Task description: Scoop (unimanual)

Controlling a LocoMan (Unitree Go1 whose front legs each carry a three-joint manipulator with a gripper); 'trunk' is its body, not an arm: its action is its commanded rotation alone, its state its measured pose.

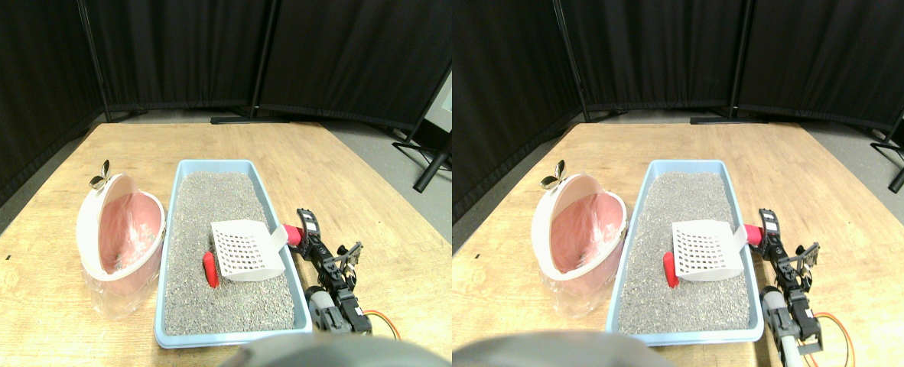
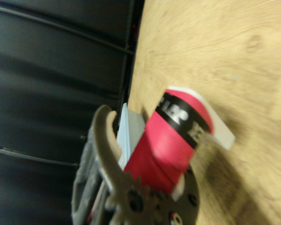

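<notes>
The wooden table carries a long blue litter tray, filled with grey litter and running from near to far. Just left of the tray, touching or nearly so, a pink bin lined with clear plastic tips its mouth toward the tray. On the litter lies the white slotted scoop, its blade flat on the surface, with a small red piece lying just off its left edge. The scoop's handle, wrapped in red tape, runs right, over the tray's right wall.

The main risks, as I judge them: the blade may push the red piece sideways through the litter instead of getting under it, and if the scoop tilts on the carry toward the bin, piece and litter could spill onto the table. The handle crossing the tray wall could also catch or drag the tray.

The pincer sits at the taped handle; from the wrist the handle rises beside the dark jaw, but whether the jaws are clamped on it I cannot tell.
</notes>
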